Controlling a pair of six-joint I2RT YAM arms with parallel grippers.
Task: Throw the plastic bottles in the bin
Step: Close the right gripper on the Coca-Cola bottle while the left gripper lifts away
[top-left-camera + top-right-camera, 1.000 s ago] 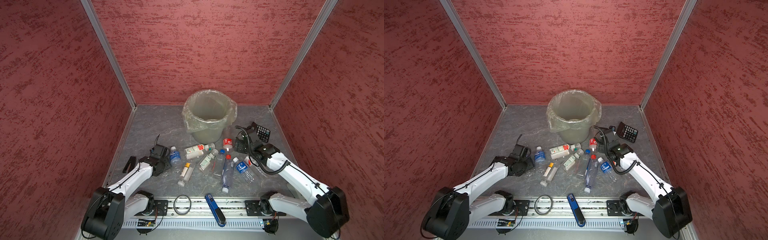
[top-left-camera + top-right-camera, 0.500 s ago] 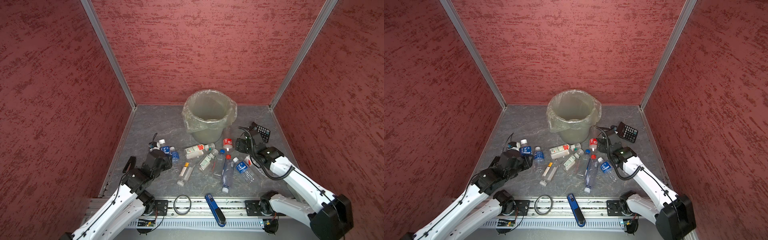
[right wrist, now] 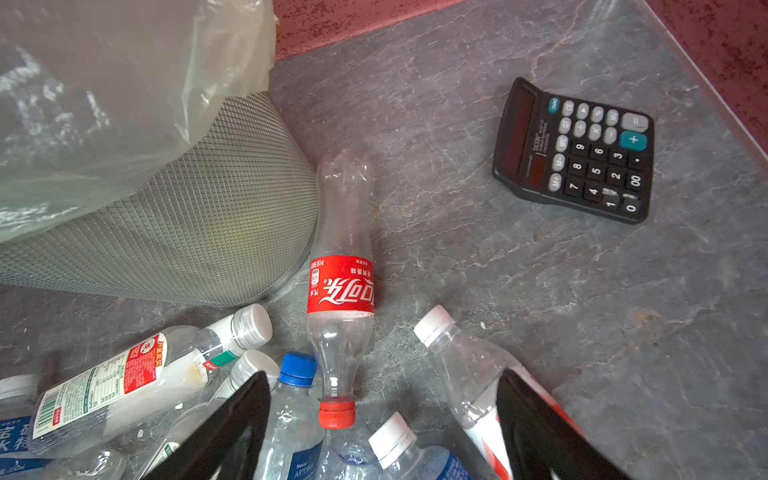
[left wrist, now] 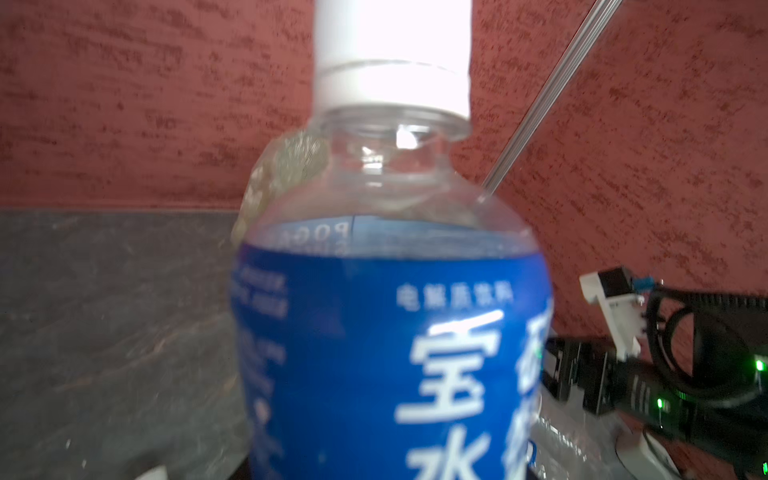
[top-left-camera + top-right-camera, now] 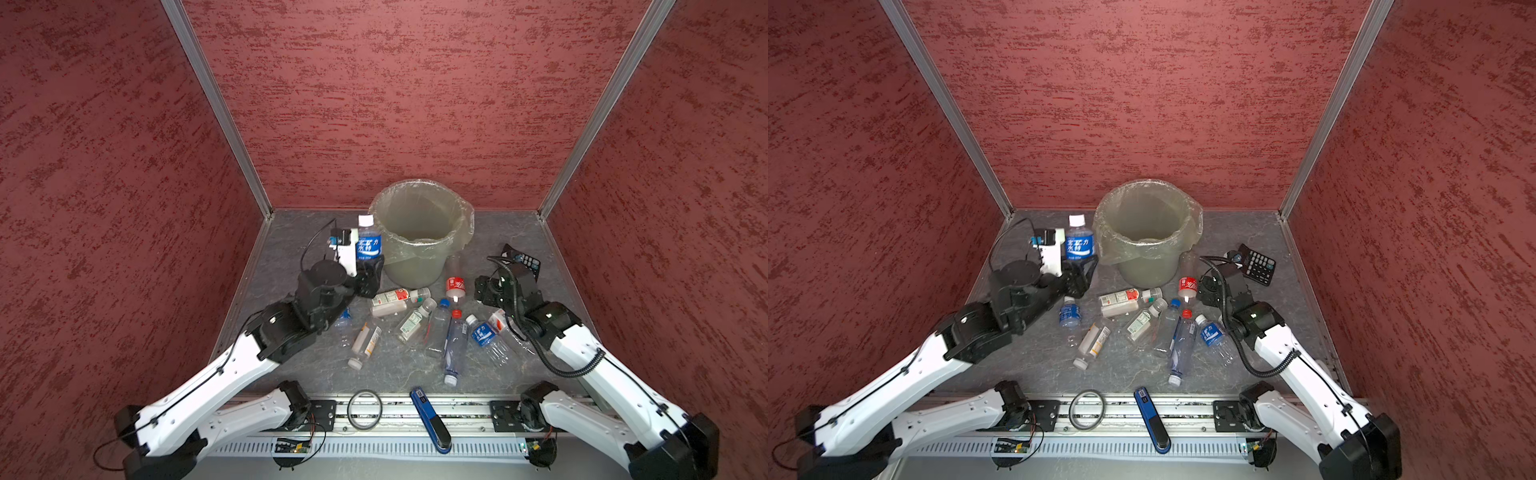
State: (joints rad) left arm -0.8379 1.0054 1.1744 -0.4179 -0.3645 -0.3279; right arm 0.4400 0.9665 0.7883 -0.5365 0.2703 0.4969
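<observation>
Blue-labelled bottle (image 5: 368,246) upright, gripped in left tool (image 5: 368,266) beside one bin (image 5: 409,270); I count nine bottles (image 5: 390,300) lying mid-tabletop (image 5: 519,232); right tool (image 3: 380,382) wide, empty.

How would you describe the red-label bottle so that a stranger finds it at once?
Start at the bin at the back of the table. Beside its base, on the right, lies the bottle, cap toward the front. It alone has an all-red label and a red cap.
</observation>
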